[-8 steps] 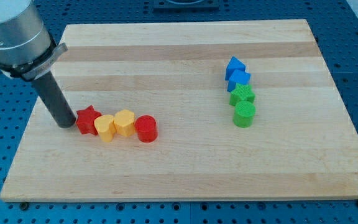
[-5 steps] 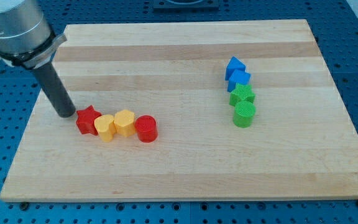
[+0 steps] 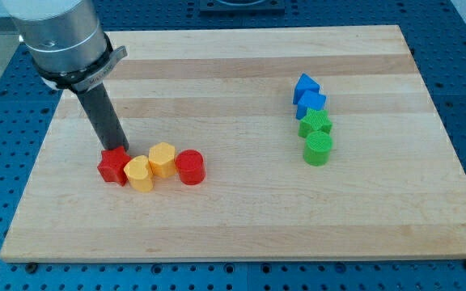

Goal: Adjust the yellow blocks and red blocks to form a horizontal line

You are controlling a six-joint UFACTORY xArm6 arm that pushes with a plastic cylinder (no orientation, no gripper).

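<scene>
The rod's tip [image 3: 116, 151] is seen touching the top edge of the red star [image 3: 113, 166]. No pincer is fitted, so nothing is grasped or released. The row runs rightward from the star: yellow heart [image 3: 138, 173], yellow hexagon [image 3: 162, 158], red cylinder [image 3: 190, 167], each touching the next, on the desk [image 3: 217, 226]. Risk: a further downward push could drive the star below the row, or the heart could be knocked and the zigzag worsened. Blue and green blocks [image 3: 312, 120] sit well right of the star. No writing or labels can be read.
</scene>
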